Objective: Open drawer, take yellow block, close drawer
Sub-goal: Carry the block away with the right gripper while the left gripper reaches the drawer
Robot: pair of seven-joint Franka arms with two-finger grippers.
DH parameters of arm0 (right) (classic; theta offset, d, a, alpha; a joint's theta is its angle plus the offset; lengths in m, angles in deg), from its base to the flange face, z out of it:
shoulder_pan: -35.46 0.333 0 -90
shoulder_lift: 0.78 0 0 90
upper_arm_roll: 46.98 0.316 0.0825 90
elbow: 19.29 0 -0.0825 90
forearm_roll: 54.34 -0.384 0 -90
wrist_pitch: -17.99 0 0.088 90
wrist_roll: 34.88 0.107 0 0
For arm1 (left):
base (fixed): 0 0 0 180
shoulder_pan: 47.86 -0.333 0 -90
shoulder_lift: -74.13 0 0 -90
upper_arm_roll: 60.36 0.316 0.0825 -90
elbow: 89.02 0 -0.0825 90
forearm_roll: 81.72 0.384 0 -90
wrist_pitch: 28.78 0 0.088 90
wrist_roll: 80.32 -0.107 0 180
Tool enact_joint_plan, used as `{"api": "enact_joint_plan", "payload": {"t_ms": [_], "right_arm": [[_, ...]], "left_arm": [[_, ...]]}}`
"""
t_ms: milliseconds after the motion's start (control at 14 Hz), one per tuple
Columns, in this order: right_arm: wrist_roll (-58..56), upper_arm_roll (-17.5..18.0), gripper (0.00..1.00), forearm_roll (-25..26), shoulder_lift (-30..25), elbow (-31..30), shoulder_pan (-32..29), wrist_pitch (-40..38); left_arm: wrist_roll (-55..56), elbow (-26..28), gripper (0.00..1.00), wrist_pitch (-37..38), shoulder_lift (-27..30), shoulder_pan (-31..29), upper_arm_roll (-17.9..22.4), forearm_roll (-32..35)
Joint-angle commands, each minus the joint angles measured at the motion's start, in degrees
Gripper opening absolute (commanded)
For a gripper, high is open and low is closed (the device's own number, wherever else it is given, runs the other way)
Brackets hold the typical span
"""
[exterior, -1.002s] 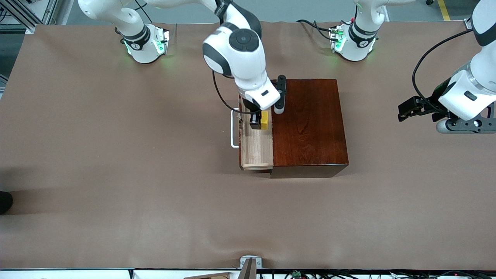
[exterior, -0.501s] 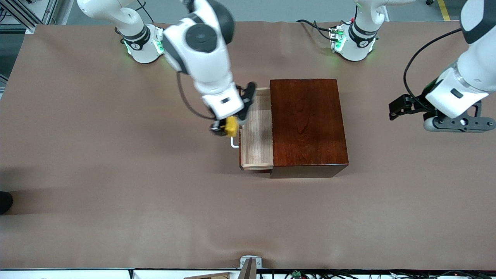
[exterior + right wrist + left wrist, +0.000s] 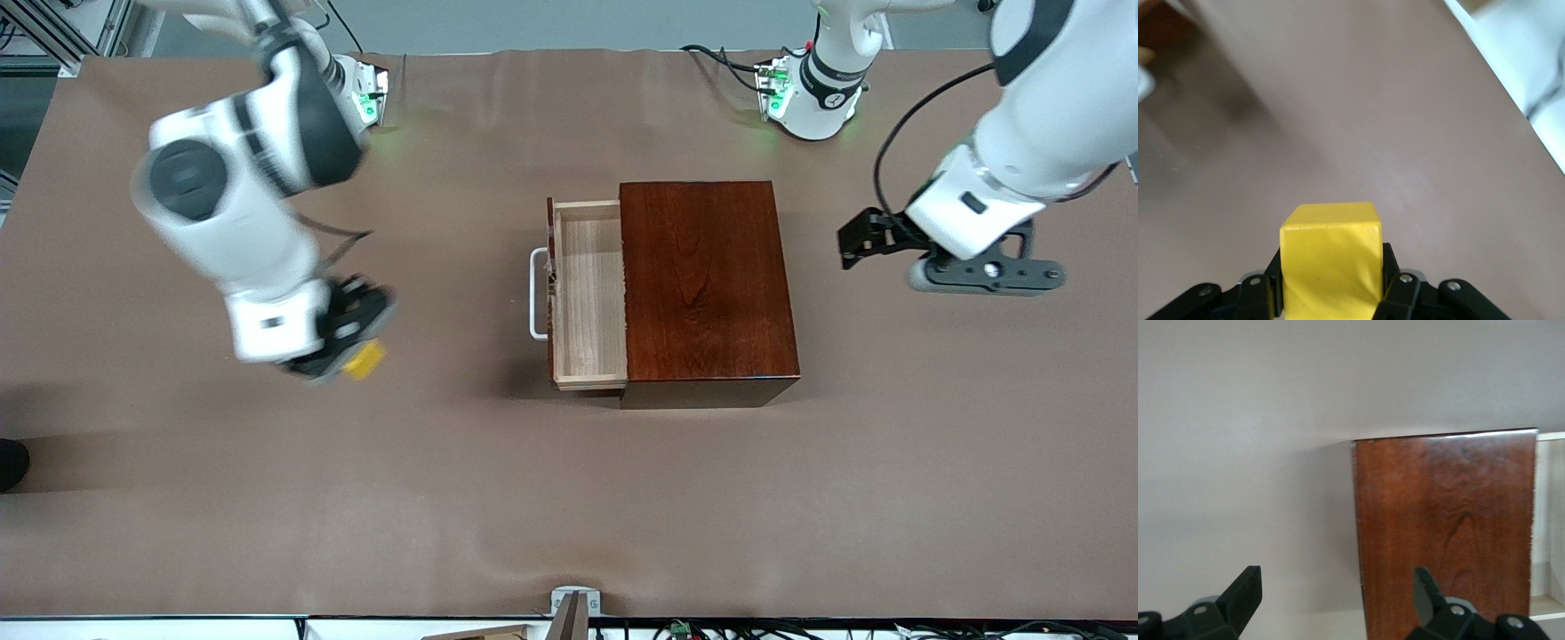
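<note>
Taking the box as landmark: toward the right arm's end of the bench (image 3: 569, 498) from it, the right end effector (image 3: 342, 356) hangs in the air over bare brown covering, clamped on the yellow block (image 3: 365, 360). Only the right wrist view shows the block's plain, smooth, square-edged faces (image 3: 1331, 257) pressed between black fingers (image 3: 1395, 293). The drawer (image 3: 589, 298), pale raw wood with a white bar handle (image 3: 536, 293), stands pulled out of the glossy reddish-brown box (image 3: 707, 284). Toward the left arm's end, the left end effector (image 3: 849, 249) hovers beside the box; its wrist view shows its fingers (image 3: 1245, 593) spread wide, holding nothing.
</note>
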Motion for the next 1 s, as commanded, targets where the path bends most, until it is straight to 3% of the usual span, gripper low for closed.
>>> {"api": "enact_joint_plan", "payload": {"t_ms": [0, 286, 644, 931], "right_arm": [[1.5, 1.5, 0.00, -0.4, -1.3, -1.9, -6.5, -0.1], [2.3, 1.4, 0.00, -0.5, -1.2, -4.3, -12.9, 0.1], [12.3, 1.4, 0.00, -0.4, -1.1, -7.3, -17.5, 0.1], [23.5, 1.4, 0.00, -0.4, -0.5, -10.4, -19.9, 0.5]], "left_arm": [[1.0, -1.8, 1.00, -2.1, -1.5, 3.8, -0.3, 1.1], [0.9, -1.8, 1.00, -2.9, -3.0, 13.7, -0.3, 1.0], [1.0, -1.5, 1.00, -2.8, -4.4, 25.2, -0.3, 4.3], [-10.7, -3.5, 1.00, -4.8, -8.7, 30.8, -0.3, 4.7]]}}
